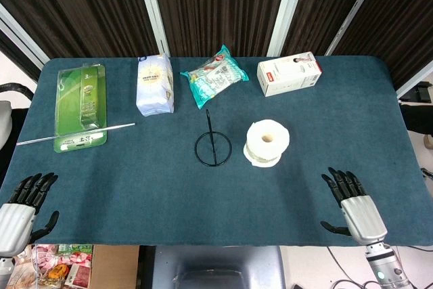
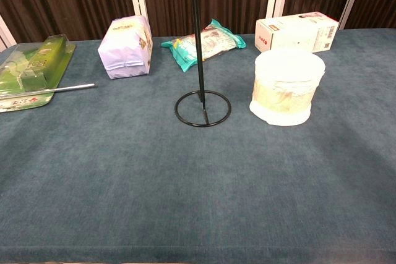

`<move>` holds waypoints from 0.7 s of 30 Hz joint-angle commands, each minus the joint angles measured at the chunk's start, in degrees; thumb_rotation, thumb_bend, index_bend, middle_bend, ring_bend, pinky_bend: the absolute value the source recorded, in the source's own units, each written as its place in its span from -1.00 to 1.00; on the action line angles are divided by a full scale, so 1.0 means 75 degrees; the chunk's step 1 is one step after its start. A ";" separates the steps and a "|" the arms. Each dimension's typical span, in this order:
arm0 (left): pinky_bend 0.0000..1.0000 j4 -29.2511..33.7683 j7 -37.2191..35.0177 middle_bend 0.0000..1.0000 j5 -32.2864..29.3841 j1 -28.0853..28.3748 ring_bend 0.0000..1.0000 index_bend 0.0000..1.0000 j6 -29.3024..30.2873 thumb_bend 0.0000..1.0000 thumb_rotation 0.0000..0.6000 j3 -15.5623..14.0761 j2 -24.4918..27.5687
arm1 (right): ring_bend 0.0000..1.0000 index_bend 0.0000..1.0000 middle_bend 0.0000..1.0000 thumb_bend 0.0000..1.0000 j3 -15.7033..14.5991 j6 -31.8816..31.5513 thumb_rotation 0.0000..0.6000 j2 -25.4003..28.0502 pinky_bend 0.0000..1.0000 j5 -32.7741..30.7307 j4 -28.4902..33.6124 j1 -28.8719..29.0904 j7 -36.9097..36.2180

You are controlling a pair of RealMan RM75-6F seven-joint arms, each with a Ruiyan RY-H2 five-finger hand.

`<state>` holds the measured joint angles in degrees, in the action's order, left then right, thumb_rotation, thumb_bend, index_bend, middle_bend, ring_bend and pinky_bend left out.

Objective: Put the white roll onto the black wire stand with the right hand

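The white roll (image 1: 266, 143) (image 2: 286, 86) stands upright on the blue table, its hollow core facing up. Just to its left is the black wire stand (image 1: 213, 145) (image 2: 201, 85), a ring base with a thin vertical rod. My right hand (image 1: 352, 203) hovers near the table's front right edge, fingers spread, holding nothing, well short of the roll. At the front left corner my left hand (image 1: 26, 202) hovers the same way, empty. Neither hand appears in the chest view.
Along the back lie a green blister pack (image 1: 82, 105), a white-lilac bag (image 1: 155, 84), a teal packet (image 1: 214, 76) and a white box (image 1: 289, 73). A thin metal rod (image 1: 74, 133) lies at the left.
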<state>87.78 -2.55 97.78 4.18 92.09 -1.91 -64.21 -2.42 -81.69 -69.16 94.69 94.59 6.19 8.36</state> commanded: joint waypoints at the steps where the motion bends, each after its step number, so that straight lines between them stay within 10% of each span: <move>1: -0.77 -0.0031 -0.0001 -0.86 0.0026 -0.0001 -0.87 -1.00 0.0023 -0.11 1.00 0.0003 -0.0030 | -1.00 -1.00 -1.00 -0.60 0.0015 -0.0052 1.00 -0.0035 -1.00 0.0102 -0.0052 0.0031 -0.0126; 14: -0.77 -0.0114 -0.0148 -0.87 -0.0069 0.0036 -0.88 -1.00 -0.0008 -0.11 1.00 0.0069 -0.0074 | -1.00 -1.00 -1.00 -0.71 0.1554 0.2770 1.00 -0.0895 -1.00 -0.1323 -0.2040 0.2273 -0.4558; 21: -0.77 -0.0186 -0.0163 -0.86 -0.0219 0.0071 -0.87 -1.00 -0.0126 -0.11 1.00 0.0117 -0.0104 | -1.00 -1.00 -1.00 -0.75 0.2018 0.4360 1.00 -0.1608 -1.00 -0.2060 -0.3464 0.3407 -0.5443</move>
<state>86.34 -3.76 96.25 4.65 91.27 -1.07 -65.02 10.06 -54.49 -78.26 82.96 72.58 27.67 -28.37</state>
